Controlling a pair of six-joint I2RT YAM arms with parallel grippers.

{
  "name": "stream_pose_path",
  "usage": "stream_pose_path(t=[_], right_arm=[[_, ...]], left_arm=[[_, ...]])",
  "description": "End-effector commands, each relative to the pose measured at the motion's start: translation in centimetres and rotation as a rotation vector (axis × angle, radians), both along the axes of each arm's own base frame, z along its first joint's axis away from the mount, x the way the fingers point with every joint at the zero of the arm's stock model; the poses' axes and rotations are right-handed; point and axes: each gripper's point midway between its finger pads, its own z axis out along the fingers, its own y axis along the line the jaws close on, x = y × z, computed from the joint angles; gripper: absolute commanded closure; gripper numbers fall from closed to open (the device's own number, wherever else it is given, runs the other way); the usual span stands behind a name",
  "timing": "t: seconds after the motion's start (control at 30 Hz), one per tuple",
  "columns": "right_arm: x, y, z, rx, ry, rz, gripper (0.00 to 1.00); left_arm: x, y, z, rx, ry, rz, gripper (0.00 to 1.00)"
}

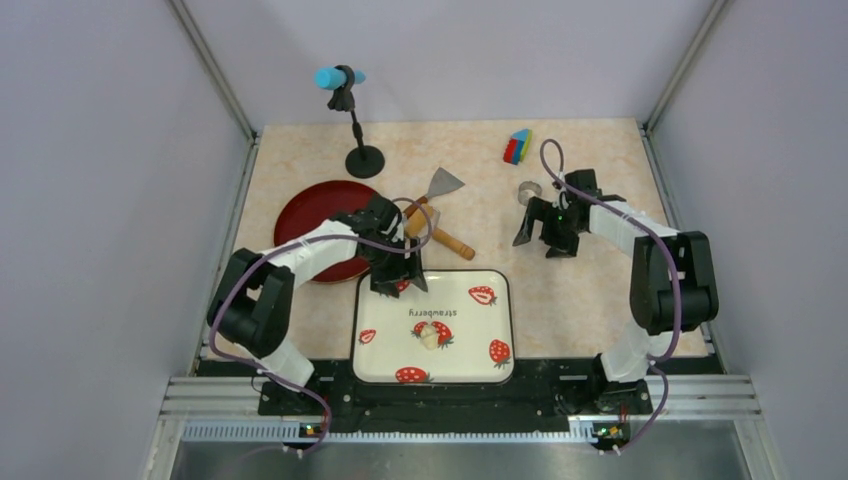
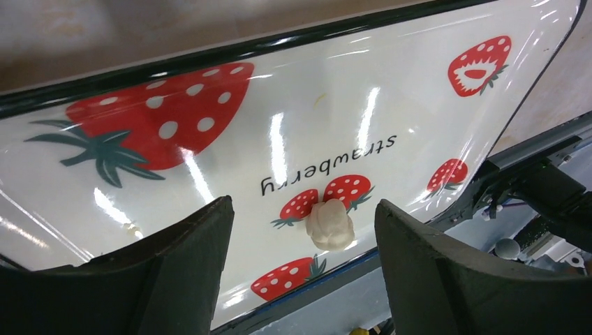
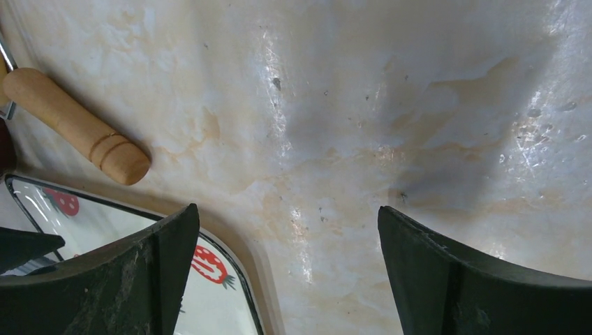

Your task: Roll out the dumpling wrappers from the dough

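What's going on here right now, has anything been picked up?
Nothing is held. The dough is a small unrolled lump on the strawberry tray. The left claw hangs open over the tray's far edge, facing the lump. The right claw is open above the table, to the right of the tray. The rolling pin lies on the table behind the tray.

Left arm (image 1: 300, 255): is showing white shells between black joint housings.
Right arm (image 1: 625, 225): is wearing the same white shells, with a bulky black elbow behind the claw.
Cables (image 1: 678, 285): are running purple from behind each claw along the links.
Left gripper (image 1: 398, 283): is showing matte black, broad fingers (image 2: 174, 279) tapering to blunt tips.
Right gripper (image 1: 538, 240): is showing matching black fingers (image 3: 475, 279), faintly scuffed.
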Motion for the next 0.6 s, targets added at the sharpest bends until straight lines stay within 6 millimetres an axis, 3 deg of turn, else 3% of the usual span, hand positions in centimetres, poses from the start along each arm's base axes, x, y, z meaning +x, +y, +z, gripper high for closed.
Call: stream_pose_path(t=[0.0, 0.27, 0.57], right_arm=[[1.3, 0.9, 1.8, 0.022, -0.036, 0.027, 0.05], [1.0, 0.9, 2.0, -0.003, -0.009, 0.056, 0.07], [-0.4, 0.1, 2.9, -0.049, 0.032, 0.047, 0.09]], left_arm=[[0.4, 0.7, 1.6, -0.006, -0.069, 0.037, 0.21], [0.6, 2.8, 2.0, -0.101, -0.064, 0.167, 0.21], [0.6, 9.6, 3.4, -0.232, -0.098, 0.432, 0.2]])
